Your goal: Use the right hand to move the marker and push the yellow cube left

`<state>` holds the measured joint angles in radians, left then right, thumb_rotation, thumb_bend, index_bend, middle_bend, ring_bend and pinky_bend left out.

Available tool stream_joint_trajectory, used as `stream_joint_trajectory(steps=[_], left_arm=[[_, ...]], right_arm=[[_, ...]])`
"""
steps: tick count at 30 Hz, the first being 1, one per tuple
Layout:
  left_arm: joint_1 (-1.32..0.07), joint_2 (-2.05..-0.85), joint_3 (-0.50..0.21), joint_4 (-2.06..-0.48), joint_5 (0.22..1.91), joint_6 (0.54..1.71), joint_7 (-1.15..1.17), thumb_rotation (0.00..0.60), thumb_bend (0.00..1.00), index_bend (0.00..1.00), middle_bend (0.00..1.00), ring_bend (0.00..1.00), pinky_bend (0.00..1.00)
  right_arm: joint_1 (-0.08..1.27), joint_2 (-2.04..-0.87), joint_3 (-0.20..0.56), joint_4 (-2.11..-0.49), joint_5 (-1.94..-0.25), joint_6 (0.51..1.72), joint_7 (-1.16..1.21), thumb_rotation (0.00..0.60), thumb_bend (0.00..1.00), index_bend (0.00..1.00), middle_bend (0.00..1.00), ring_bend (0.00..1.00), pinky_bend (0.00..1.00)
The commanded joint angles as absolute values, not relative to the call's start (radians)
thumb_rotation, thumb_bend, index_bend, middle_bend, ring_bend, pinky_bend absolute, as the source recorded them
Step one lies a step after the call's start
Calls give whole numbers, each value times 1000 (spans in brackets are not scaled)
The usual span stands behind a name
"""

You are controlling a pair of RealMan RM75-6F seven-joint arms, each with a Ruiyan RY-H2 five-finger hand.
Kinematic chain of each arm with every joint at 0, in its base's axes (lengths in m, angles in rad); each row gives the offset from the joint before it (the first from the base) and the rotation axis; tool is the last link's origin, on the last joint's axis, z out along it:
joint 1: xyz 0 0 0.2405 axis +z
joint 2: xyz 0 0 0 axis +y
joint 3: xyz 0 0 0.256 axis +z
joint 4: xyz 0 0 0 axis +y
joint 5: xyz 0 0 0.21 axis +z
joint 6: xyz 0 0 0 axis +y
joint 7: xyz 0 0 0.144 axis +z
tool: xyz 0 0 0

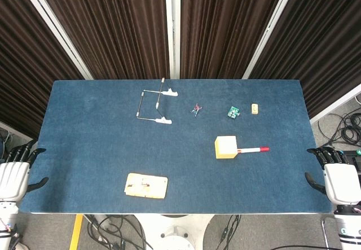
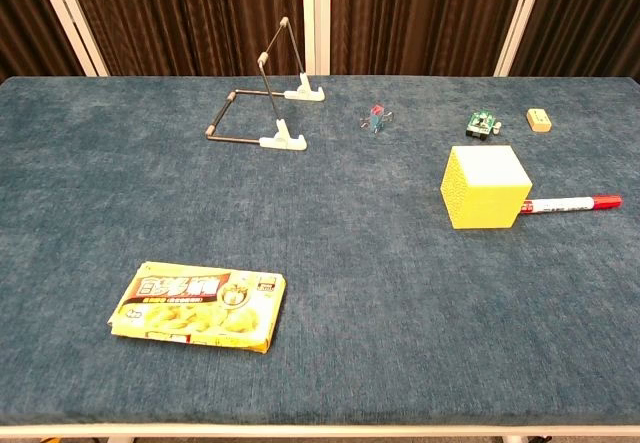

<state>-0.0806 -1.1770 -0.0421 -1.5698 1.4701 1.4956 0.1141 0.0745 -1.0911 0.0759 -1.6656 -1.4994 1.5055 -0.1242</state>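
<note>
A yellow cube (image 1: 225,147) (image 2: 486,187) with a white top stands right of the table's middle. A white marker with a red cap (image 1: 254,149) (image 2: 571,204) lies flat just right of the cube, its white end touching the cube's side. My right hand (image 1: 336,175) hangs off the table's right edge, fingers spread and holding nothing, well right of the marker. My left hand (image 1: 15,171) hangs off the left edge, also empty with fingers apart. Neither hand shows in the chest view.
On the blue table (image 1: 90,143), a flat yellow food packet (image 1: 146,185) (image 2: 200,306) lies front left. A thin wire stand (image 1: 153,104) (image 2: 264,103) is at the back. A small red toy (image 1: 196,110), a green part (image 1: 233,112) and a tan block (image 1: 255,109) sit behind the cube.
</note>
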Motion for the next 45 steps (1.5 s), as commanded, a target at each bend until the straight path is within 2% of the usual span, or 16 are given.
stream_joint_trajectory(steps=[1, 9, 14, 17, 22, 26, 33, 45], left_arm=[[-79, -1179, -42, -1570, 1469, 1496, 113, 600, 29, 311, 204, 165, 163], [-75, -1174, -36, -1587, 1485, 1507, 123, 600, 29, 311, 204, 165, 163], [-75, -1172, -35, -1591, 1488, 1505, 126, 600, 30, 311, 204, 165, 163], [-74, -1173, -34, -1591, 1489, 1507, 125, 600, 29, 312, 204, 165, 163], [-72, -1175, -34, -1592, 1491, 1509, 123, 600, 29, 311, 204, 165, 163], [-69, -1175, -32, -1594, 1488, 1508, 123, 600, 29, 311, 204, 165, 163], [-60, -1170, -28, -1597, 1484, 1512, 118, 600, 30, 311, 204, 165, 163], [-62, -1171, -31, -1598, 1479, 1502, 115, 600, 29, 311, 204, 165, 163]], right_arm=[[75, -1089, 75, -1667, -1501, 1504, -119, 600, 154, 287, 301, 193, 242], [73, -1080, 69, -1666, -1506, 1499, -100, 600, 154, 277, 300, 193, 242], [89, -1077, 68, -1668, -1510, 1472, -107, 600, 155, 176, 298, 192, 242], [125, -1075, 70, -1672, -1514, 1416, -141, 600, 155, 152, 289, 187, 242], [228, -1100, 89, -1652, -1470, 1248, -211, 600, 160, 154, 252, 138, 238], [313, -1165, 111, -1591, -1432, 1135, -252, 600, 175, 173, 243, 102, 226], [426, -1322, 116, -1401, -1371, 975, -286, 600, 176, 275, 259, 93, 223], [487, -1497, 104, -1151, -1359, 932, -241, 600, 194, 342, 346, 95, 222]])
